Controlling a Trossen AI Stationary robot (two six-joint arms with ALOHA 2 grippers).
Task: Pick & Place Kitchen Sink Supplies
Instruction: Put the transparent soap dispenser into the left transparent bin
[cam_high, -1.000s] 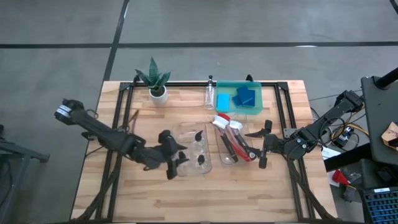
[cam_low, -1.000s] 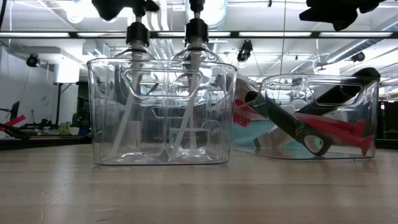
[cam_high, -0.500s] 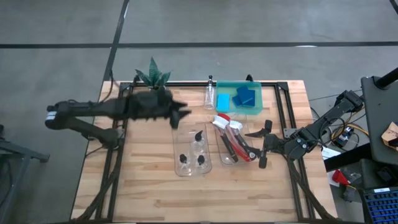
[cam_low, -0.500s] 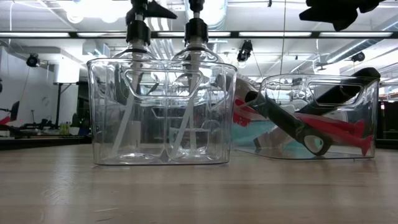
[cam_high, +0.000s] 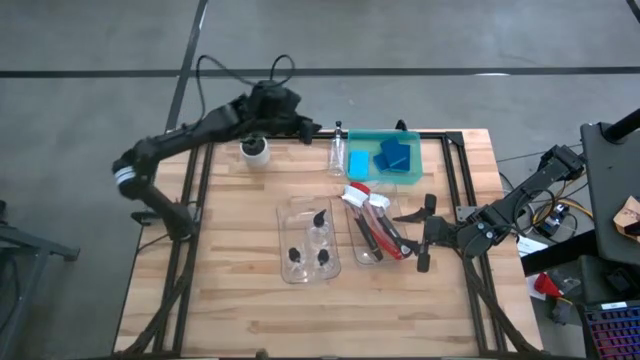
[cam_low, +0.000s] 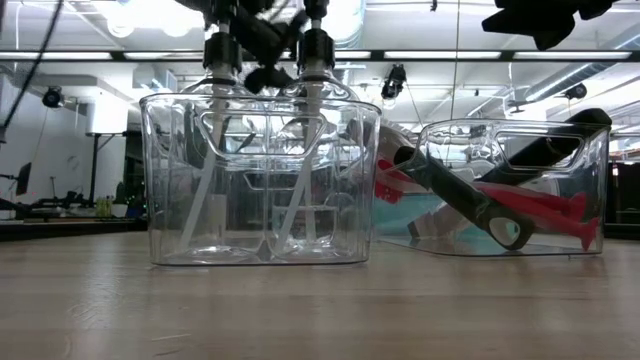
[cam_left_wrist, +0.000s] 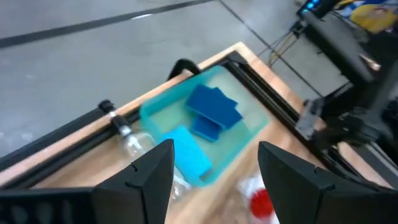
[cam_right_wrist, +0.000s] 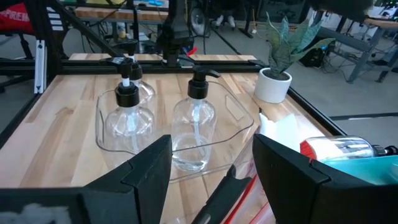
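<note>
My left gripper (cam_high: 307, 128) hangs open over the table's far edge, between the potted plant and a lone clear bottle (cam_high: 338, 152) that lies on its side beside the green tray (cam_high: 415, 140). In the left wrist view its gripper (cam_left_wrist: 214, 180) points toward that bottle (cam_left_wrist: 134, 143) and the blue sponges (cam_left_wrist: 214, 112) lying flat in the tray. Three bottles (cam_high: 320, 218) stand in a clear bin (cam_high: 300, 215). Red and black-handled brushes (cam_high: 378, 232) lie in a second bin. My right gripper (cam_high: 418, 238) waits open just right of the brush bin.
A small green plant in a white pot (cam_high: 255, 150) stands at the far left, partly under my left arm. A black frame runs along the far and side edges of the table. Bare wood lies along the near edge and left of the bottle bin.
My left arm has risen from beside the bottle bin near the table's middle and swung toward the far edge, ending over the plant and the lone bottle. Three bottles stand in the bin where it was. My right arm has kept still.
</note>
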